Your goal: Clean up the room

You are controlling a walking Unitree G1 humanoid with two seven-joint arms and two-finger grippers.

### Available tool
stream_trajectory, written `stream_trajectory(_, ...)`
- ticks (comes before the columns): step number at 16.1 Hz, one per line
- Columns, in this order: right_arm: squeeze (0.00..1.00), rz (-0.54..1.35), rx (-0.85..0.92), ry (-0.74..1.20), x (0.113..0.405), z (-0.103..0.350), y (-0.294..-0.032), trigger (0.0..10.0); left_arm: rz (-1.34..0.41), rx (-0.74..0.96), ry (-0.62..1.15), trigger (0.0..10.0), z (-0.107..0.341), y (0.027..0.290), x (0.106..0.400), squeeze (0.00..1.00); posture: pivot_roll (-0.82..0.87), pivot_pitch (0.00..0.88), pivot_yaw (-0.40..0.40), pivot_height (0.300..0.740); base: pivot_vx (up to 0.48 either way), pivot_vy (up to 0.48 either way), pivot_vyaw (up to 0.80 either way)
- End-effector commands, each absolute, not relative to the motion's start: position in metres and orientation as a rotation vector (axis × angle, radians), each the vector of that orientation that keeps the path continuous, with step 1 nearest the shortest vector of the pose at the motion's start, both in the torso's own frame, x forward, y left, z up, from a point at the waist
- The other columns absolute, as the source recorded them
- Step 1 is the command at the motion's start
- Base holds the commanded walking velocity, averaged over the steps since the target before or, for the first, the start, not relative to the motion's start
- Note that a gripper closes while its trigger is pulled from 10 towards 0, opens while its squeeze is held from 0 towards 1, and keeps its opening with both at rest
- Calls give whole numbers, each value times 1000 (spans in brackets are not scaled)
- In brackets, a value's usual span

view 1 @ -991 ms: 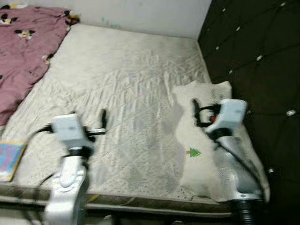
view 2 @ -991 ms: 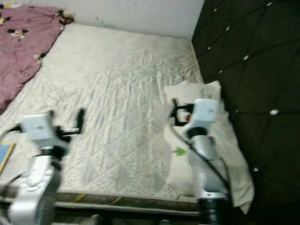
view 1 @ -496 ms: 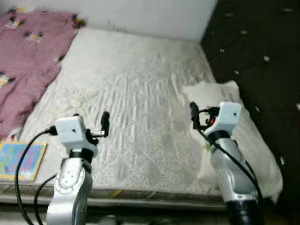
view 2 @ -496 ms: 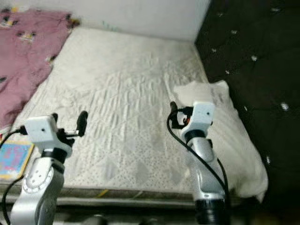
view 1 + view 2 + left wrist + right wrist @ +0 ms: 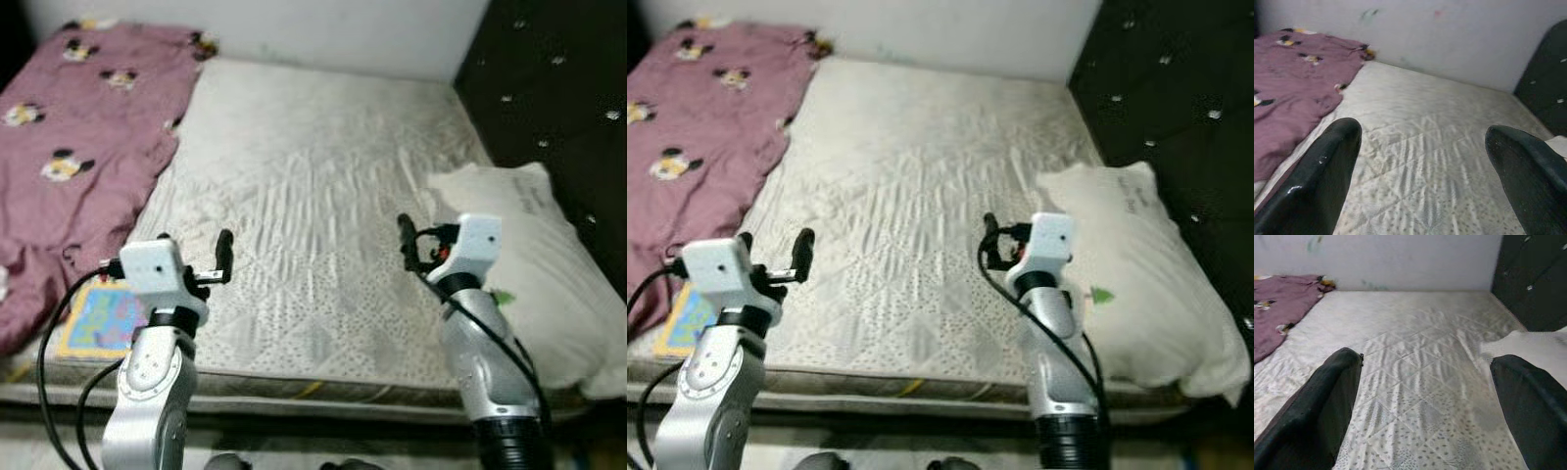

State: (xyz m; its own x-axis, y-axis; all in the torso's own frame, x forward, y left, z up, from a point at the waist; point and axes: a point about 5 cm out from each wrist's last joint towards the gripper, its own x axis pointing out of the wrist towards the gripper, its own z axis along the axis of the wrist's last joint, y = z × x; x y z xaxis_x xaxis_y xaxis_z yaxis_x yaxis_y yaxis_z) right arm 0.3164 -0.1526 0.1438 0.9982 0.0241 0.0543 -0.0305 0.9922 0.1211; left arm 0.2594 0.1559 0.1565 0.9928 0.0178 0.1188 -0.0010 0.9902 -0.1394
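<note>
- Centrally, mattress [image 5: 323, 196]: bare, quilted, off-white.
- Blanket [image 5: 73, 147]: mauve, cartoon-printed, rumpled over mattress's left side.
- Pillow [image 5: 534, 264]: white, at mattress's right edge.
- Left gripper [image 5: 1420, 176], right gripper [image 5: 1425, 406]: above mattress's near edge, jaws wide apart, empty.

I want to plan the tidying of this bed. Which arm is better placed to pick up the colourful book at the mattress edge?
Probably the left. The left gripper is open and hovers just beside the colourful book, which lies beside the purple blanket's edge. The right gripper is open too, but nearer the white pillow.
</note>
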Motion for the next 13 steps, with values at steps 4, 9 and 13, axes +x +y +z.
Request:
stream_trajectory(4, 0, 43, 153, -53, 318, 147, -147, 10000, 23, -120, -117, 10000, 155, 160, 259, 0, 43, 131, -105, 740, 0, 480, -200)
stream_trajectory(9, 0, 40, 149, -29, 312, 137, -146, 10000, 1, -136, -115, 10000, 153, 154, 256, 0, 38, 132, -111, 740, 0, 364, -320)
stream_trajectory(13, 0, 52, 146, -18, 310, 135, -144, 10000, -51, -151, -132, 10000, 155, 148, 255, 0, 34, 138, -111, 740, 0, 0, 0)
